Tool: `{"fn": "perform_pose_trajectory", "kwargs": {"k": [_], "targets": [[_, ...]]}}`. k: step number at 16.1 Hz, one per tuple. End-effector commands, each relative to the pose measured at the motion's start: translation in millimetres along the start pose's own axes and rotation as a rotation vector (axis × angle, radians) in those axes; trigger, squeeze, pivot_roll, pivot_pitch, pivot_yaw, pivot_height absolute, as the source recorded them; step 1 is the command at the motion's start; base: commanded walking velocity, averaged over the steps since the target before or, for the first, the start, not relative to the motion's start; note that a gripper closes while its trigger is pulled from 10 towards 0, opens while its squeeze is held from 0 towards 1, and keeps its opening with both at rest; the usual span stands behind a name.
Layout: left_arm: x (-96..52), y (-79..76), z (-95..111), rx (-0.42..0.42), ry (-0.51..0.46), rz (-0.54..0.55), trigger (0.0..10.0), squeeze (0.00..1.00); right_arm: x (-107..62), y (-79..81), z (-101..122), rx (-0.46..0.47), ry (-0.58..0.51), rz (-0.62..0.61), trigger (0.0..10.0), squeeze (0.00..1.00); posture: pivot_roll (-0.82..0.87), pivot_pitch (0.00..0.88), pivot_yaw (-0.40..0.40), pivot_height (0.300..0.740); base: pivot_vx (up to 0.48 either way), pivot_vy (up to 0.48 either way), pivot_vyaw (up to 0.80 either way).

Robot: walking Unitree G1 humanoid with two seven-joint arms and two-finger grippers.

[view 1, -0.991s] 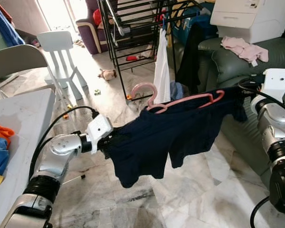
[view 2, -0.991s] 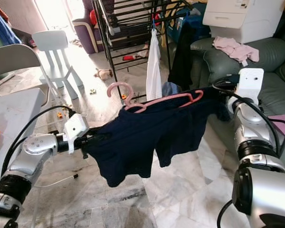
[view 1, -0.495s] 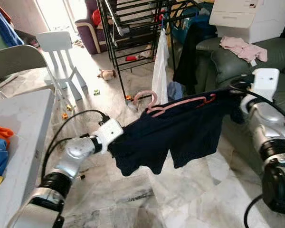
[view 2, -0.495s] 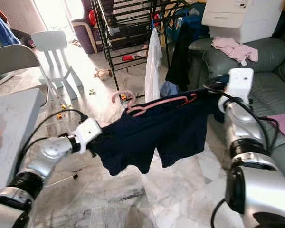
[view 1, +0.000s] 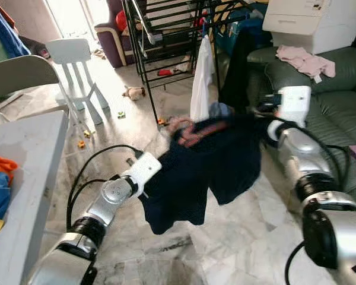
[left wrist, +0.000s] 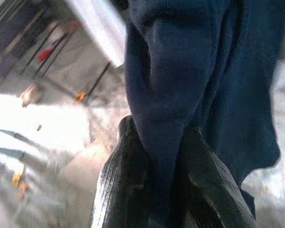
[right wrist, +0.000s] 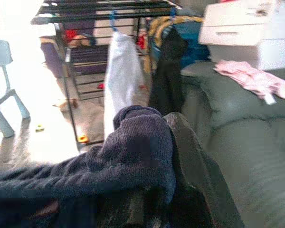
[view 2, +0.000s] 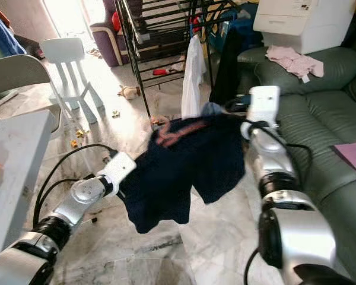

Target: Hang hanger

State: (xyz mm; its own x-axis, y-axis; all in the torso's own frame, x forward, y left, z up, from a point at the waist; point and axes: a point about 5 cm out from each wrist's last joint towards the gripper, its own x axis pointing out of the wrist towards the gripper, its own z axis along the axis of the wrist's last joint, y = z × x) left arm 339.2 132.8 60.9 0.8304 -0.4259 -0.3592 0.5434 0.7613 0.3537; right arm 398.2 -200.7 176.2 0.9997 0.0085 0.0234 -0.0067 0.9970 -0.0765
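**Garment held between both arms, short of the rack**

Head views: you have the dark navy garment (view 1: 207, 160) slung between both arms above the marble floor (view 1: 237, 237), with the pink hanger (view 1: 193, 132) bunched in its upper edge, blurred and partly buried in cloth. The left gripper (view 1: 147, 185) holds the garment's upper left side; the right gripper (view 1: 262, 122) holds its upper right corner. The black drying rack (view 1: 166, 35) stands just behind, carrying a white cloth (view 1: 200, 83) and a black one (view 1: 234, 68). A green sofa (view 1: 338, 119) is to your right, and a grey surface (view 1: 24, 178) with folded clothes to your left.

Left wrist view: the fingers (left wrist: 118, 185) are pinching a thick fold of the navy cloth between them.

Right wrist view: the fingers (right wrist: 190, 156) are closed around a rolled edge of the same cloth, with the rack and white cloth ahead.

Risks, as I judge them: neither gripper holds the hanger itself, so it could slip out of the slack fabric and drop to the floor. The arms are close together, which lets the cloth sag and may swing the hook away from the rail. The hanging white cloth could snag the hook on approach.

Hard to make out: the hanger's hook is smeared by motion, so you cannot tell which way it faces, nor whether the garment sits properly on its shoulders.
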Motion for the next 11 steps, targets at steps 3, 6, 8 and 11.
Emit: {"fn": "perform_pose_trajectory", "kwargs": {"k": [3, 6, 8, 11], "targets": [[2.4, 16.3, 7.2, -0.200, -0.019, 0.177, 0.0, 0.00, 2.1, 29.9, 10.8, -0.012, -0.068, 0.158, 0.0, 0.00, -0.14, 0.000, 0.080, 0.740, 0.000, 0.000, 0.00], [8.1, 16.1, 20.3, -0.291, -0.060, 0.246, 0.0, 0.00, -5.9, 57.4, -5.6, -0.037, -0.040, 0.307, 0.0, 0.00, -0.13, 0.000, 0.084, 0.740, 0.000, 0.000, 0.00], [10.4, 17.3, 26.9, -0.336, -0.075, 0.276, 0.0, 0.00, -10.7, 70.5, -13.3, -0.018, -0.019, 0.386, 0.0, 0.00, -0.13, 0.000, 0.085, 0.740, 0.000, 0.000, 0.00], [12.1, 15.6, 29.5, -0.350, -0.073, 0.284, 0.0, 0.00, -21.8, 91.0, -25.9, -0.015, 0.020, 0.545, 0.0, 0.00, -0.13, 0.000, 0.086, 0.740, 0.000, 0.000, 0.00]]}}
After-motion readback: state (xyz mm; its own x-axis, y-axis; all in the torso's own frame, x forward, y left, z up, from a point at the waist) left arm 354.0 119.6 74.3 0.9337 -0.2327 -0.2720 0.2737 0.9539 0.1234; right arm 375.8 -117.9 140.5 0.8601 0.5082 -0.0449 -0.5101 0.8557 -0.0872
